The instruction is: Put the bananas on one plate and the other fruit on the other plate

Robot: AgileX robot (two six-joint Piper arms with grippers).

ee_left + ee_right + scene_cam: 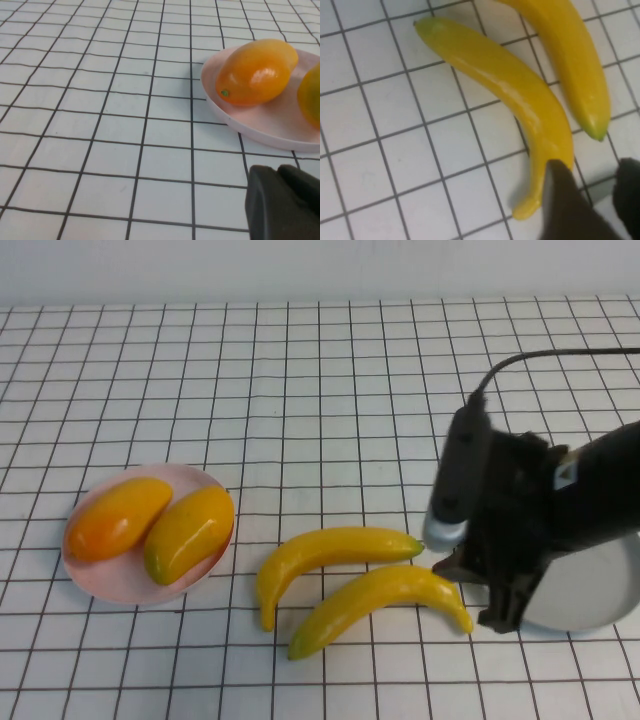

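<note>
Black right claw (pixel 475 590) by bananas (pixel 340 545), left (pixel 282 200) aside

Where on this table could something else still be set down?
Free: the far grid beyond the pink plate and bananas, and the near-left corner. Crowded: the mangoes fill the pink plate; the right end effector is just by the near banana's end beside the grey plate.

Two long curved glossy yellow plastic bananas (pixel 335 552) (pixel 385 598) had greenish tips. The round pale pink plate (pixel 120 580) carried an orange-yellow oval mango (pixel 117 517) and a yellow, green-ended one (pixel 189 533). Black grid lines crossed the white tabletop (pixel 300 390).
</note>
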